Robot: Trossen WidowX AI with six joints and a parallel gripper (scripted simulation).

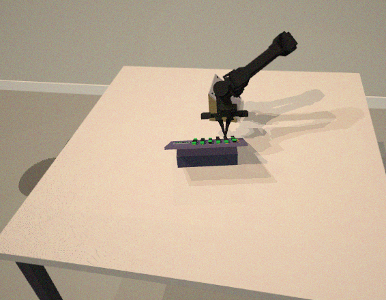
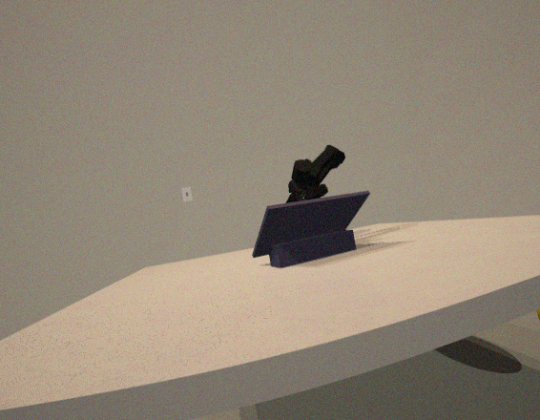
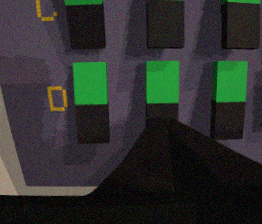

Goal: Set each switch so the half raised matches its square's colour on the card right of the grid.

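The tilted purple panel (image 1: 170, 146) (image 2: 310, 220) (image 3: 27, 150) bears green and dark switches. The small card (image 1: 181, 142) is at its left end in the top view, too small to read, and is out of the wrist view. My gripper (image 1: 226, 137) (image 3: 160, 127) is shut and empty. Its tips are at the dark half of the second switch (image 3: 162, 82) in row D and hide part of it; I cannot tell whether they touch. The first switch (image 3: 90, 82) and third switch (image 3: 231, 82) stand either side. The exterior view shows only the panel's back, which hides the tips.
The panel rests on a dark blue base (image 1: 207, 161) (image 2: 315, 249) on the pale table (image 1: 198, 232) (image 2: 205, 310). More switches of row C lie just beyond row D in the wrist view. Yellow row letters are along the panel's left side there.
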